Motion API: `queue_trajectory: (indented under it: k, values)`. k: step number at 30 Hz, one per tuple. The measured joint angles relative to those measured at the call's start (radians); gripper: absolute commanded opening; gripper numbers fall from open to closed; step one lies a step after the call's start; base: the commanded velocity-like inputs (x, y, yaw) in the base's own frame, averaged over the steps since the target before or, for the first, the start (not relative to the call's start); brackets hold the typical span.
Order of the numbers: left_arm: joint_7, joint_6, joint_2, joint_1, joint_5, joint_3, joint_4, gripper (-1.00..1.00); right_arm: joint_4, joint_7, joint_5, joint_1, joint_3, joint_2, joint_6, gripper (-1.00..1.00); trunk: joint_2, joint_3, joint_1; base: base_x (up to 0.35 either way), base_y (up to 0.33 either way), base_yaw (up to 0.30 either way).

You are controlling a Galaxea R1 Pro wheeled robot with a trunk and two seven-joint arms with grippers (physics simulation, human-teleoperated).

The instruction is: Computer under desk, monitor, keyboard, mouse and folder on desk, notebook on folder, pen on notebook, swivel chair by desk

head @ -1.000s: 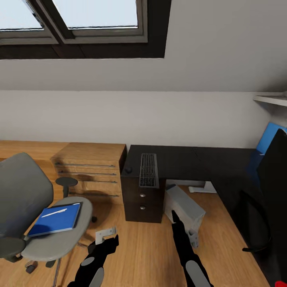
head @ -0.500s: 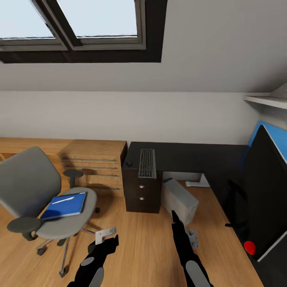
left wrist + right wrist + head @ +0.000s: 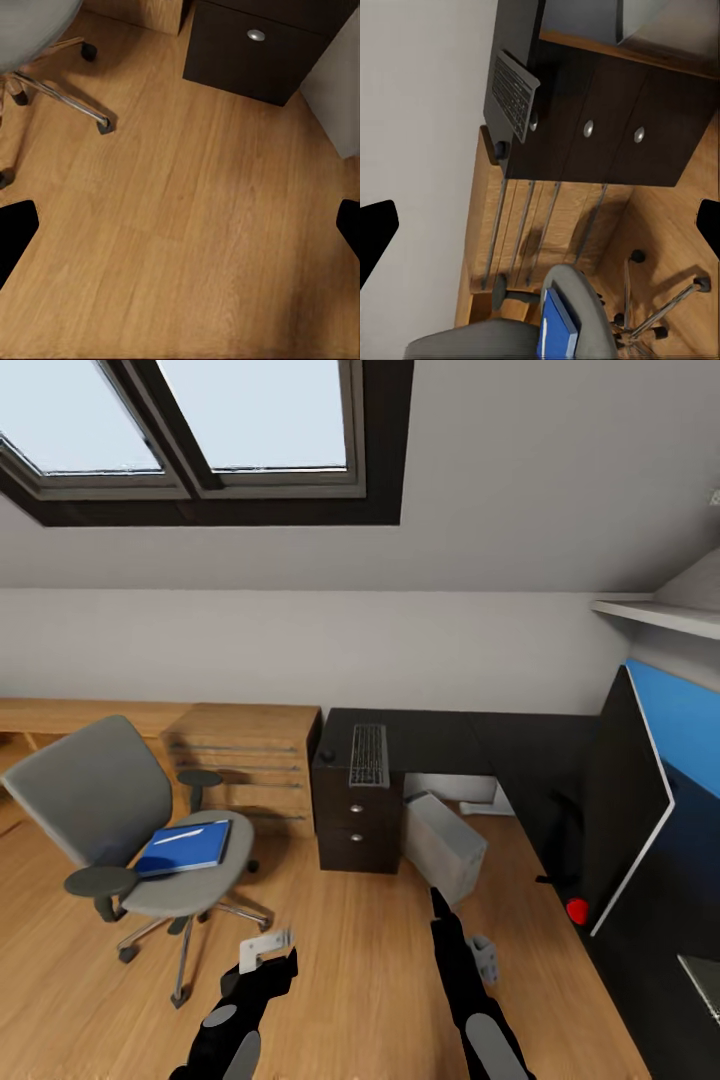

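Light wood floor [image 3: 360, 970] with visible grain and a soft sheen. Beside the matt black desk [image 3: 450, 745], a swivel chair [image 3: 150, 830] in grey cloth on shiny chrome legs. Under the desk, a dark drawer cabinet [image 3: 358, 830] with small metal knobs.

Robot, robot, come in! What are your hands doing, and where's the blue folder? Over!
Left gripper and right gripper open, empty. Blue folder on swivel chair seat. Nothing in the way.
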Motion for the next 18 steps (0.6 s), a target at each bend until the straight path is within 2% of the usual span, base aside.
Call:
queue_trajectory:
  k: [8,18]
  values:
    - [0.0,0.0,-0.001,0.0,0.0,0.0,0.0,1.0,0.0,0.0,0.001,0.0,0.0,0.0,-0.001,1.0,0.056,0.025,-0.031,-0.344,-0.021,0.0]
    - [0.001,0.0,-0.001,0.0,0.0,0.0,0.0,1.0,0.0,0.001,0.0,0.0,-0.001,-0.003,0.001,1.0,0.126,0.057,-0.069,-0.337,-0.155,0.0]
